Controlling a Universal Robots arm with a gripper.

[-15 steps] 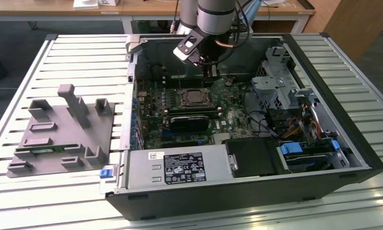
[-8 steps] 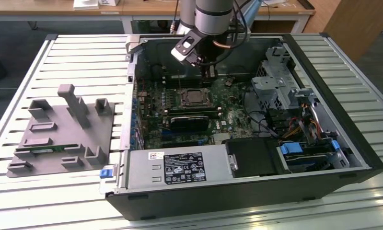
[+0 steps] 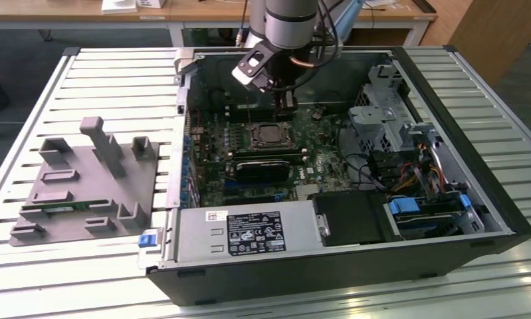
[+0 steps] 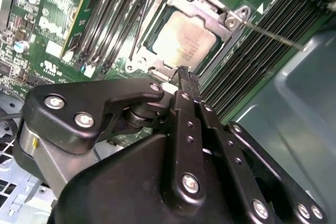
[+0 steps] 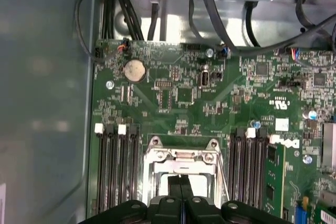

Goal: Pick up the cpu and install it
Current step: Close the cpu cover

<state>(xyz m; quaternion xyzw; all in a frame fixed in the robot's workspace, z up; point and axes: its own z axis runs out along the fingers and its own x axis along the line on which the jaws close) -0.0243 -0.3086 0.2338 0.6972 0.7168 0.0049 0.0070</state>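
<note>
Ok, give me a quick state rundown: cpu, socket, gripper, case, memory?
cpu: seated flat in the socket, silver top showing.
socket frame: metal frame around the cpu; its thin lever sticks out to one side.
gripper: fingers together, empty, above the socket.
computer case: side panel off, lying open.
memory stick: standing in its slot beside the socket.

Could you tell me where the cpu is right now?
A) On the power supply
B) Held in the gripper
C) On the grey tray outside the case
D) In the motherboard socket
D: the cpu lies flat inside the socket frame, ahead of the gripper, whose fingers are together.
</note>
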